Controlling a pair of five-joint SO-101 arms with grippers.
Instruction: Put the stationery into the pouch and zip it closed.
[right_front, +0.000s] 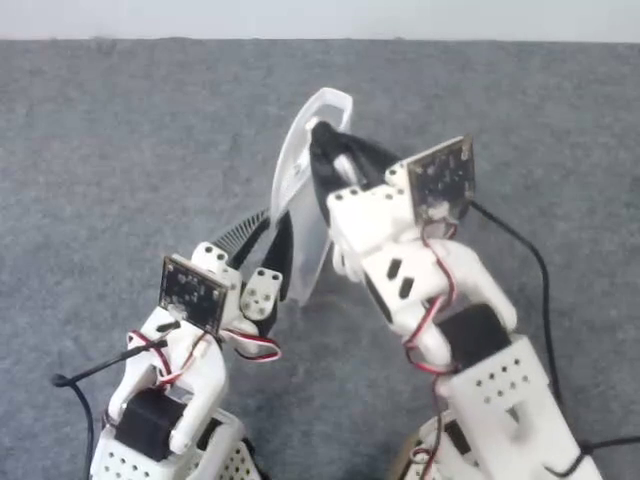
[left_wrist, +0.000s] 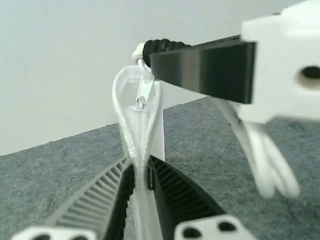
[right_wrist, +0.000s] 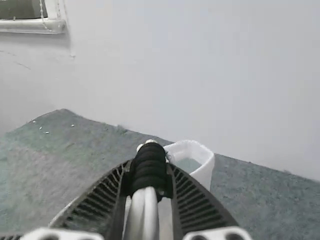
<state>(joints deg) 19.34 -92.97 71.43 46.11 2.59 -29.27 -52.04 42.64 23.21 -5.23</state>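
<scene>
Left gripper (right_front: 283, 238), lower centre of the high view, is clamped shut on the lower edge of the pouch (right_front: 296, 150). In the left wrist view its two ribbed fingers (left_wrist: 102, 197) pinch the zipper tape at the bottom of the frame, and the pouch (left_wrist: 134, 117) stands upright out of them.

The pouch is translucent white. It is held on edge above the grey table (right_front: 120, 150), just above centre in the high view and between the two arms. Its mouth gapes at the top, seen as an open white loop in the right wrist view (right_wrist: 194, 156). The zipper pull (left_wrist: 145, 92) hangs in that opening, upper centre of the left wrist view.

Right gripper (right_front: 326, 150) comes in from the right side of the high view to the top of the pouch. Its jaws are closed around a black ribbed grip with a doubled white cord running back between the fingers. It is the zipper's pull cord, but little of it is visible. In the left wrist view the cord's grip (left_wrist: 162, 46) and white tip sit right at the pouch rim, tied by a thin loop to the zipper pull. The right gripper (right_wrist: 148, 170) sits bottom centre in its own view, with the pouch rim just past the tip of the cord's grip.
</scene>
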